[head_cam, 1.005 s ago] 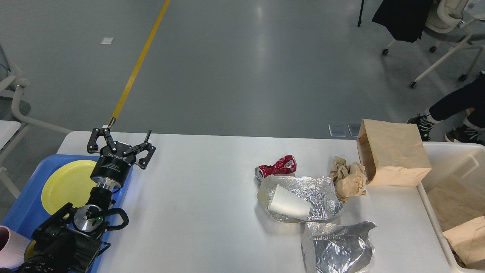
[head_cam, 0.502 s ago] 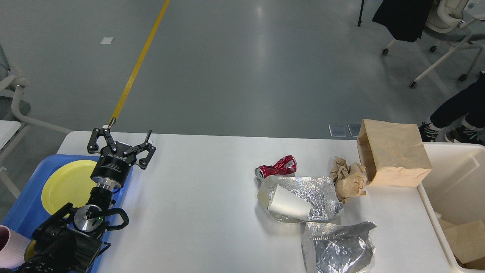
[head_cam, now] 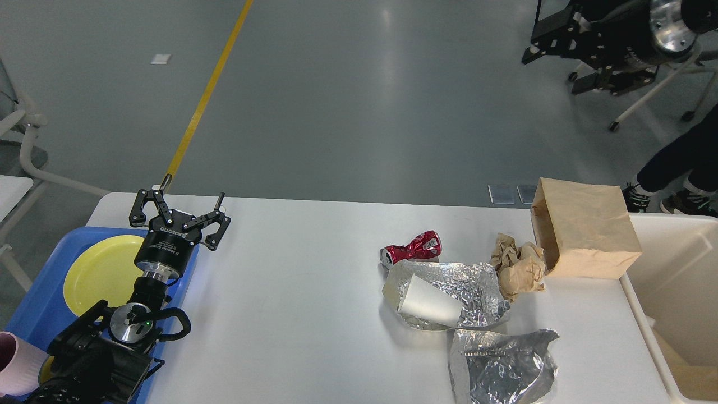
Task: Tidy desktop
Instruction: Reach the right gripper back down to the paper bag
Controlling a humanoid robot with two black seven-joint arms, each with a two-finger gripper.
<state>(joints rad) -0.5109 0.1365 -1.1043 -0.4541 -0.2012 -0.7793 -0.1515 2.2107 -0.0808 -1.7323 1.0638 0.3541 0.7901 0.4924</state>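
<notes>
The desktop (head_cam: 291,314) fills the lower view, litter still bunched toward its right edge by the cream bin (head_cam: 676,280), where the brown bag seen moments ago is still in sight. The right gripper (head_cam: 547,36), newly raised at top right with nothing visibly held, jaw spread unclear, suggests one drop-off is done. The left gripper (head_cam: 179,209) hasn't moved, jaws wide and empty over the blue tray (head_cam: 33,314) at the left edge.

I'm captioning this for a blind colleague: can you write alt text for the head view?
Litter sits right of centre on the white desktop: a crushed red can, a paper cup on foil, crumpled paper, a foil bag and a brown bag. The left gripper is open over a blue tray.
</notes>
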